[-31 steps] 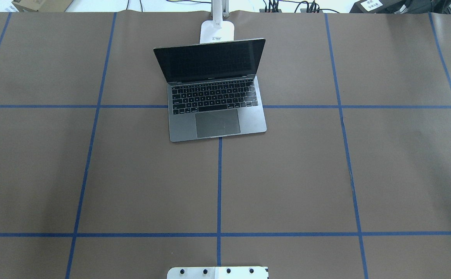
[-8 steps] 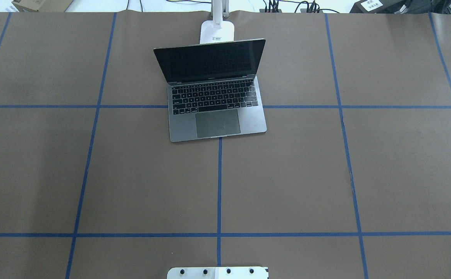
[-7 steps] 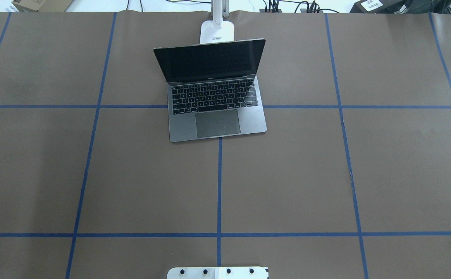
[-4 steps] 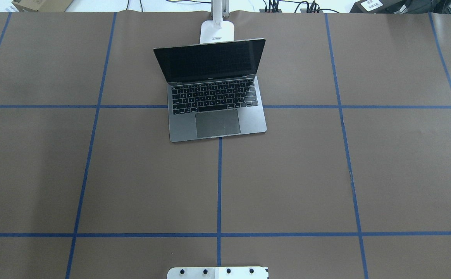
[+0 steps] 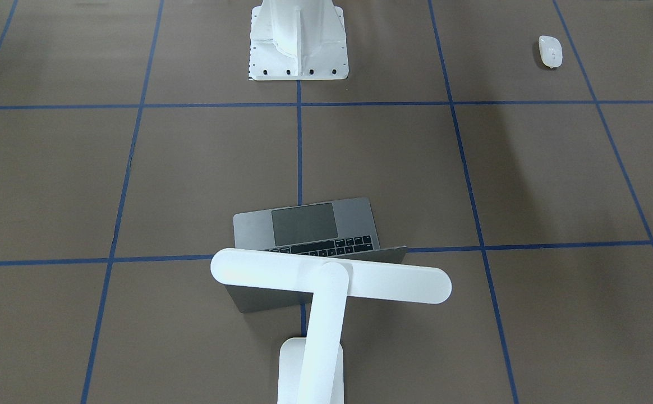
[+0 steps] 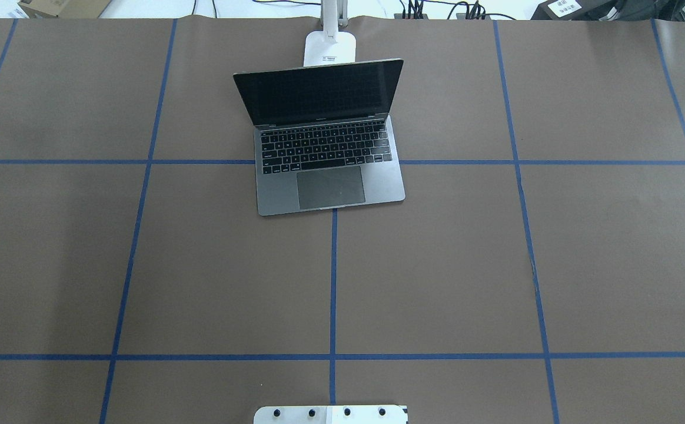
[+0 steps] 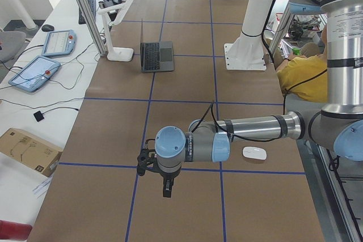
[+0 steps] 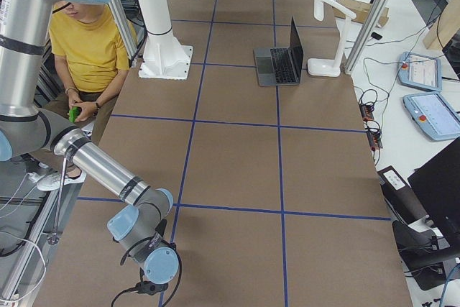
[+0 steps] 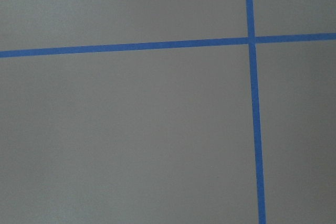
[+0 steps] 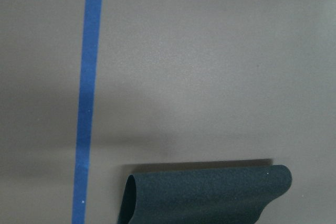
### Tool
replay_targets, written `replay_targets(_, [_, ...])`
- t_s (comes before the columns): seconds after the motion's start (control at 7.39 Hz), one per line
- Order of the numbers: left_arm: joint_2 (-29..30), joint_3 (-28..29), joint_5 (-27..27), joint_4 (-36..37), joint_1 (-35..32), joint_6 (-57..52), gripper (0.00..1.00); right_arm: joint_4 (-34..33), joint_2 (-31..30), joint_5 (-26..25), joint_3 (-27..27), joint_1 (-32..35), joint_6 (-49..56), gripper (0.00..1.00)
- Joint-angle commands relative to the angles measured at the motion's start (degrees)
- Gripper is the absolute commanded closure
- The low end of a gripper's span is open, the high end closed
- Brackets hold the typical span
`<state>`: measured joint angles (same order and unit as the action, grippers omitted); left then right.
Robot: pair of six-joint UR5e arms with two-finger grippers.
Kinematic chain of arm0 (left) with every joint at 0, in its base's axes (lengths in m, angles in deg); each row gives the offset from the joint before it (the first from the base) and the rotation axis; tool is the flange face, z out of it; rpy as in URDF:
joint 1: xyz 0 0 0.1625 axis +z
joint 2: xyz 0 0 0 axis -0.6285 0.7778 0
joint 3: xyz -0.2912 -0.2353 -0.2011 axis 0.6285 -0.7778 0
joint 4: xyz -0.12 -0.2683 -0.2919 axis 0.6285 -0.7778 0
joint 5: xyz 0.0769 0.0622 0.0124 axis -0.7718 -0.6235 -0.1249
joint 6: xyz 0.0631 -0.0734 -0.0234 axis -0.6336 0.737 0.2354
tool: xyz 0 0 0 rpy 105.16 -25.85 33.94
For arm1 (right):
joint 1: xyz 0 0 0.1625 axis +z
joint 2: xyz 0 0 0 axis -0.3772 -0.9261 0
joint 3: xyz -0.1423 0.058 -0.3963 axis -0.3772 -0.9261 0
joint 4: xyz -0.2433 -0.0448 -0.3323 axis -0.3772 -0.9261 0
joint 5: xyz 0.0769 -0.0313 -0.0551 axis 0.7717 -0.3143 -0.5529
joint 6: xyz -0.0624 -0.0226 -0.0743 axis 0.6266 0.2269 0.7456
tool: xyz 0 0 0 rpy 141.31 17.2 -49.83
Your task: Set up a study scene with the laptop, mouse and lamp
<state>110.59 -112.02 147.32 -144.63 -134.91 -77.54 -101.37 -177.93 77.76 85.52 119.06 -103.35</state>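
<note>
- Exterior left view: left gripper (image 7: 167,190) close to the camera, pointing down over the table (image 7: 187,219); spread of its fingers impossible to tell from this angle.
- Left wrist view: only brown table cover and a crossing of blue tape lines (image 9: 126,47), no fingers in frame.
- Right gripper (image 8: 149,289) at the other end of the table, mostly hidden behind its own wrist in the exterior right view.
- A single dark textured object on the table in the right wrist view, the fingers out of frame, so width not to be told.
- Mouse (image 7: 254,153) flat on the table just under the left forearm in the exterior left view, near the robot's edge and well apart from the laptop.
- Laptop (image 6: 329,171) open with a dark screen at far centre, astride a tape line.
- Lamp (image 5: 326,280) directly behind the lid; bar head masking the hinge and upper key rows in the front-facing view, head cut off overhead.
- White bolted pedestal (image 5: 298,45) at the robot's edge; person in a yellow shirt (image 8: 79,41) seated beyond it, partly hidden by the near arm.
</note>
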Motion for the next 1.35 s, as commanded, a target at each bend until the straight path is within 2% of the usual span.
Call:
replay_targets(0.0, [0.0,0.0,0.0,-0.1,0.0,0.0,0.00,2.5,0.3,0.9,-2.1,-0.2,-0.9,0.08])
replay_targets(0.41, [-0.1,0.0,0.2,0.0,0.0,0.0,0.00,2.2,0.1,5.9,-2.8,-0.7,-1.7,0.11])
replay_targets(1.22, [-0.1,-0.1,0.3,0.0,0.0,0.0,0.00,2.4,-0.4,6.1,-2.7,-1.0,-0.8,0.15])
